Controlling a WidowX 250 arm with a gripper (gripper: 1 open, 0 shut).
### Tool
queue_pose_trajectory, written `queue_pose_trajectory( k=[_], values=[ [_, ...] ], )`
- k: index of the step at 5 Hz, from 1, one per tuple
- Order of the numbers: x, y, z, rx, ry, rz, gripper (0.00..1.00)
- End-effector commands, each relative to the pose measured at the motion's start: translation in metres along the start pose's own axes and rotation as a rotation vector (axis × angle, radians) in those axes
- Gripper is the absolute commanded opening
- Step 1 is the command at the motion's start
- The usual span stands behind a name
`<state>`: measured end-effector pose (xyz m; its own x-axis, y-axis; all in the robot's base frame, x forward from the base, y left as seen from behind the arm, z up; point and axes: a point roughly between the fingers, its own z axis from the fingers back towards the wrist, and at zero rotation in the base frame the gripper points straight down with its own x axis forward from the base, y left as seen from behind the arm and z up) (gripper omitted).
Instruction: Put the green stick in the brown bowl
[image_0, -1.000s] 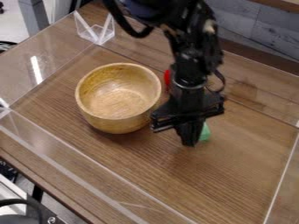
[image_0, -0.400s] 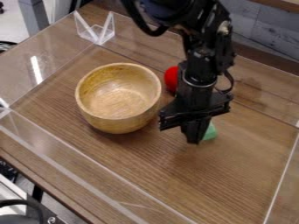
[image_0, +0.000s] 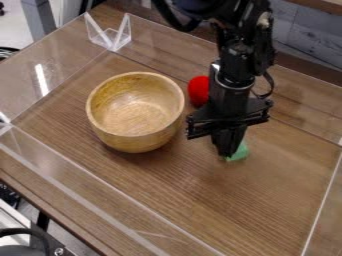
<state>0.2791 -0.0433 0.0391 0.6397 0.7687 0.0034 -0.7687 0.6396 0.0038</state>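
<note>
Your flat, bright-green stick (image_0: 239, 152) lies on the brown wooden table (image_0: 147, 195), out toward the far right part of its top, well in from the right edge. You see only part of it, because the black metal jaws (image_0: 225, 152) come down in front of it. It shows just beside and partly behind the fingertips, on their right; whether they touch it, you cannot tell from this angle.

Your jaws are closed, and nothing shows pinched between them. They point down at the stick's near left side, so my reading is that you are lining up for a grasp and need to open, shift over the stick and lower around it. Closing where you are could just nudge it away.

The round light-brown wooden bowl (image_0: 135, 112) sits upright to the left, nearer the left edge, its mouth facing up, ready to receive the stick. The red strawberry-like toy (image_0: 199, 90) rests between bowl and arm, toward the far edge; it probably calls for care when you swing across.
</note>
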Motion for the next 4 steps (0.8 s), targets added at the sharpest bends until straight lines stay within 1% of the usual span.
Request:
queue_pose_trajectory(
  k=[1,2,3,4],
  values=[
    [0.005,-0.010,0.006,-0.031,-0.022,-0.001,0.00],
    [0.005,-0.011,0.004,-0.026,-0.016,0.004,0.00],
    [0.020,-0.005,0.034,-0.047,0.004,0.008,0.00],
    [0.046,0.011,0.070,-0.067,0.022,-0.021,0.00]
  ],
)
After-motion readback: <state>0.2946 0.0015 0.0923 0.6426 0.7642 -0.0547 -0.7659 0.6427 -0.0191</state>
